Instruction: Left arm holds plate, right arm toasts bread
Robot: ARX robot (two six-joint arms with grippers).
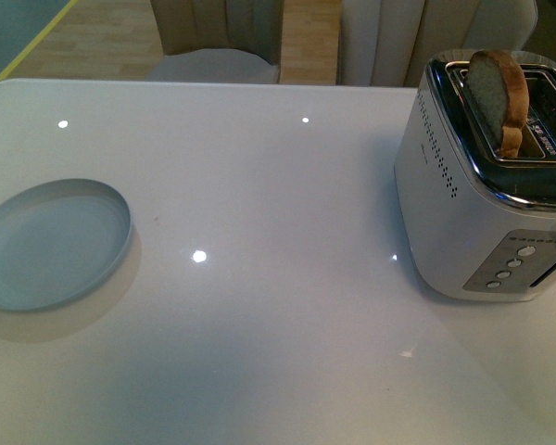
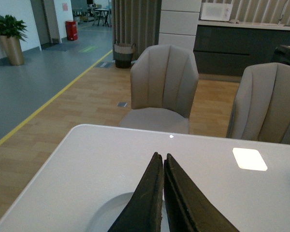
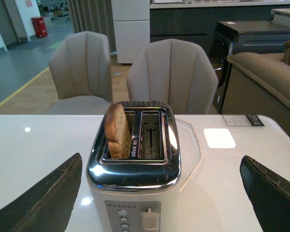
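Observation:
The pale blue plate (image 1: 51, 243) lies flat on the white table at the left of the front view; neither arm shows in that view. In the left wrist view my left gripper (image 2: 161, 157) is shut with nothing between its black fingers, hovering above the plate's rim (image 2: 104, 212). The bread (image 1: 499, 100) stands upright, sticking out of the left slot of the white and chrome toaster (image 1: 482, 204) at the right. In the right wrist view my right gripper (image 3: 162, 169) is open wide, its fingers either side of the toaster (image 3: 135, 179), with the bread (image 3: 117, 130) beyond them.
The toaster's second slot (image 3: 151, 135) holds nothing; its lever (image 3: 149, 220) and buttons face my right gripper. Two beige chairs (image 3: 171, 77) stand behind the table's far edge. The table's near right edge (image 1: 500, 371) runs diagonally.

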